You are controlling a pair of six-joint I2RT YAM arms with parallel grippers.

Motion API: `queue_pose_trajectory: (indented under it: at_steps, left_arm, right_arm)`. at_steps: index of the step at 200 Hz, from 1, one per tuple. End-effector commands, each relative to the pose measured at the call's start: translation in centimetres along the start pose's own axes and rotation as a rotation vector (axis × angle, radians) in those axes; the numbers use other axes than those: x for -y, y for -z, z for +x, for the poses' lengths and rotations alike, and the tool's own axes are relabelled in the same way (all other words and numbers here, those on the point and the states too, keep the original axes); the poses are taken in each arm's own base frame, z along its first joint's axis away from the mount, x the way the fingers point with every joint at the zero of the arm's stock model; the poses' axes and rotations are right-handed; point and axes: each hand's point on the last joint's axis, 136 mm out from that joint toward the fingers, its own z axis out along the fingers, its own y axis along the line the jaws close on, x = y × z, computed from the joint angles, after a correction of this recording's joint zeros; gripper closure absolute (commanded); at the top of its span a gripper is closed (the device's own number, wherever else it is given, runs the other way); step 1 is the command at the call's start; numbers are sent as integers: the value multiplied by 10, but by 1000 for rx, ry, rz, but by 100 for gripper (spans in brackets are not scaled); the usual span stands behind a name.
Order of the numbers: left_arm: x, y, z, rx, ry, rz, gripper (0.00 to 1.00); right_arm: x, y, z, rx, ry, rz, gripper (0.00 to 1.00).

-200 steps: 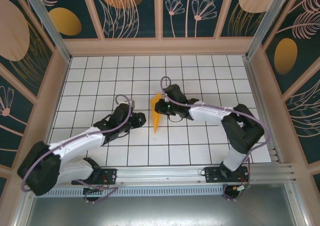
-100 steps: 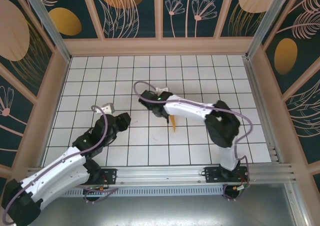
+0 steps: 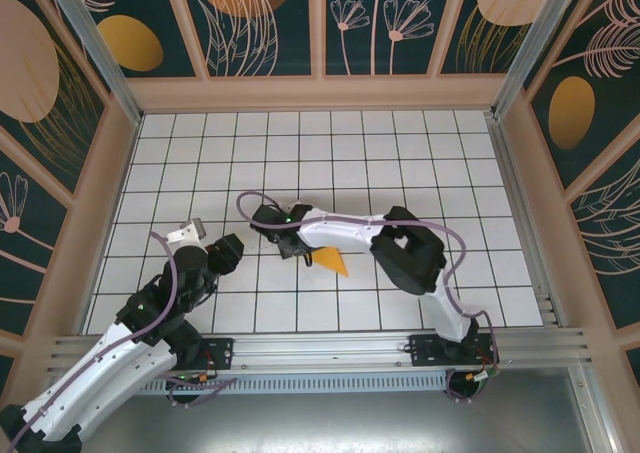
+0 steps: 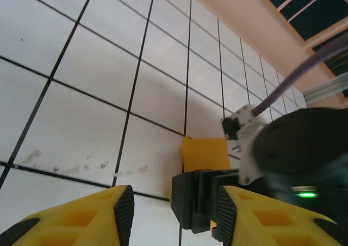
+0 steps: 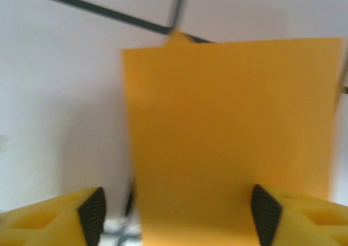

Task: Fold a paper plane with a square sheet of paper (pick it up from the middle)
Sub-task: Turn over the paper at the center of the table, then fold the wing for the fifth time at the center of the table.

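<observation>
The square sheet of paper is folded into the orange-yellow paper plane (image 3: 331,262), a small pointed shape lying on the white tiles near the table's middle. My right gripper (image 3: 297,252) hovers low at its left end. In the right wrist view the paper plane (image 5: 228,132) spreads between and beyond the jaws, which stand wide apart and do not pinch it, so the right gripper (image 5: 176,213) is open. My left gripper (image 3: 231,245) is a tile or so to the left, open and empty. In its wrist view the left gripper (image 4: 174,213) faces the paper plane (image 4: 204,153) past the right gripper's black body.
The white tiled table (image 3: 450,173) is boxed in by low tan walls (image 3: 310,93) with printed panels above. The right arm (image 3: 400,253) stretches across the middle of the table. A metal rail (image 3: 330,348) runs along the near edge.
The right arm has turned its gripper and come down with the paper, then opened its jaws, and the paper now lies flat. The left arm has drawn back to the near left.
</observation>
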Motion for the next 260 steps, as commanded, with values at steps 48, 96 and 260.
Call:
queue_pose_trajectory:
  at_steps: [48,96,260]
  left_arm:
    - [14,2,16,-120,-13,40,51]
    - [16,-1,20,-148,-36,37,49]
    - [23,-30,43,-244,-51,37,48]
  right_arm:
    - [12,87,-18,188,-207,-487,19]
    - [82,86,-8,246,-412,-614,41]
    - [65,44,-22,104,-387,-888,75]
